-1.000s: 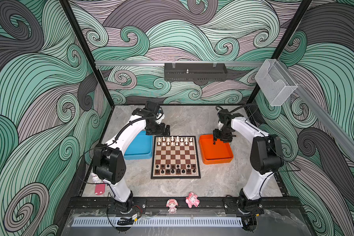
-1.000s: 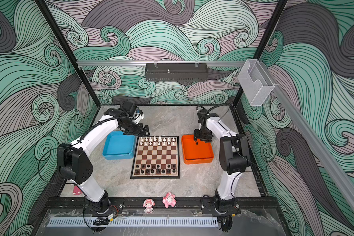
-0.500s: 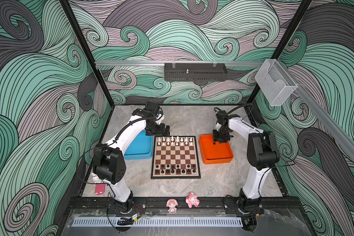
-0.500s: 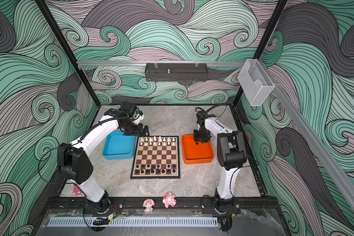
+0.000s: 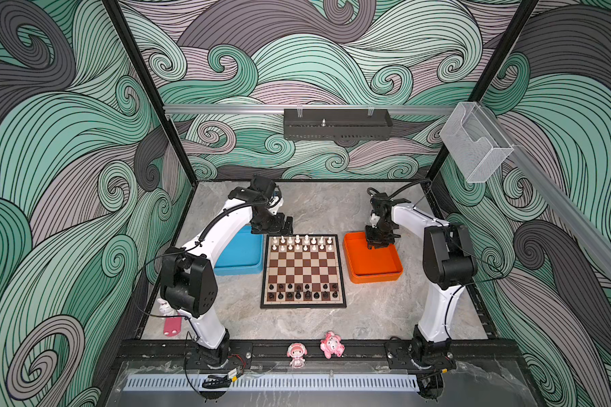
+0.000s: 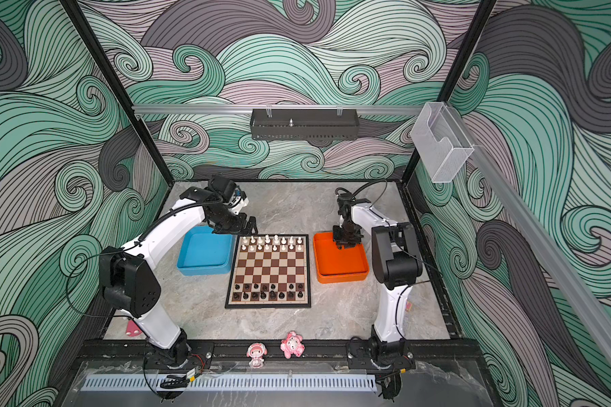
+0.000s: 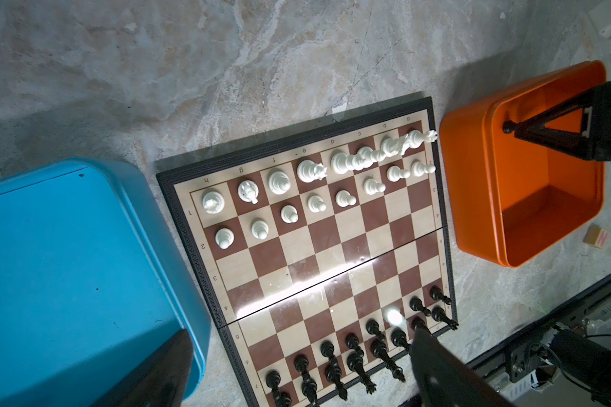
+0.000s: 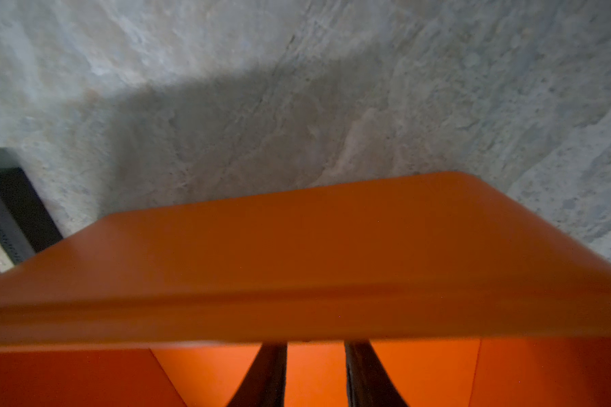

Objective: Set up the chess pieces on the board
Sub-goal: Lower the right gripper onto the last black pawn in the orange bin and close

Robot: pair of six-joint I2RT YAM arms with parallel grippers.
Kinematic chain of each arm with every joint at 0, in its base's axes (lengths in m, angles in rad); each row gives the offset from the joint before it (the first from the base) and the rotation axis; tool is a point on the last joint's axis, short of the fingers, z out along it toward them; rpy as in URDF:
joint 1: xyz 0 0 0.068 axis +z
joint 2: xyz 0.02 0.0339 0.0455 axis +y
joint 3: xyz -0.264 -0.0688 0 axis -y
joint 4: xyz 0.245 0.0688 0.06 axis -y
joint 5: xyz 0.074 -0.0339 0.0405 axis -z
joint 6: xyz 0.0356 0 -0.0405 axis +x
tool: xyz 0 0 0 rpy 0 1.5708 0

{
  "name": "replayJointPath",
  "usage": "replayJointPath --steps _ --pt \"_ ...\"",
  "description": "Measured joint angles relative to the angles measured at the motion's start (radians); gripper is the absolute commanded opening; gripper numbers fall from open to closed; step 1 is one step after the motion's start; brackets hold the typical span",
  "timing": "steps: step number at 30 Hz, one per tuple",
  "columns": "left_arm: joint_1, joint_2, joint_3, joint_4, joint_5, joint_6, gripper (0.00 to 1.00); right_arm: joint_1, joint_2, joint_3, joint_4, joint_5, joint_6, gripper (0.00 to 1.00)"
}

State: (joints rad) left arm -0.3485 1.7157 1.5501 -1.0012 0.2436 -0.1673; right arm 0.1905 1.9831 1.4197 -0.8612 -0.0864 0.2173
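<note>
Swirling green, grey and mauve wave walls [image 5: 67,141] enclose a marble-look table [image 5: 314,208]. At its middle lies the board [image 5: 303,271], brown and cream squares inside a black frame with a key pattern.

The white pieces [image 5: 298,243] stand in the two far rows and the black pieces [image 5: 298,292] in the two near rows. In the left wrist view the cream margin beside the white back row carries the small letters h, g, f, e, d, c, b, a. The numbers 1 to 8 run down one side margin.

A blue tray [image 5: 239,270] sits just left of the board and an orange tray [image 5: 376,277] just right of it.

The left gripper [image 5: 284,228] hovers over the board's far left corner, beside the blue tray. Its jaws are spread wide and it holds nothing.

The right gripper [image 5: 380,243] reaches down into the far part of the orange tray. Its fingers [image 8: 272,373] stand close together, their tips hidden behind the tray's rim in the right wrist view. In the left wrist view they taper to a small dark knob [image 7: 507,127] that may be a black piece. Whether they grip it I cannot tell.

A small wooden block [image 7: 595,236] lies on the table beside the orange tray, on the side away from the board. It bears a red letter that looks like N.

Two pink figurines [image 5: 297,354] stand at the near edge.
</note>
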Motion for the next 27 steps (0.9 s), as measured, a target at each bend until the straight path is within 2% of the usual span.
replayJointPath --steps 27 --pt "0.000 0.050 0.026 -0.001 0.000 0.000 0.99 0.000 0.014 0.000 0.012 -0.005 -0.005 0.13"
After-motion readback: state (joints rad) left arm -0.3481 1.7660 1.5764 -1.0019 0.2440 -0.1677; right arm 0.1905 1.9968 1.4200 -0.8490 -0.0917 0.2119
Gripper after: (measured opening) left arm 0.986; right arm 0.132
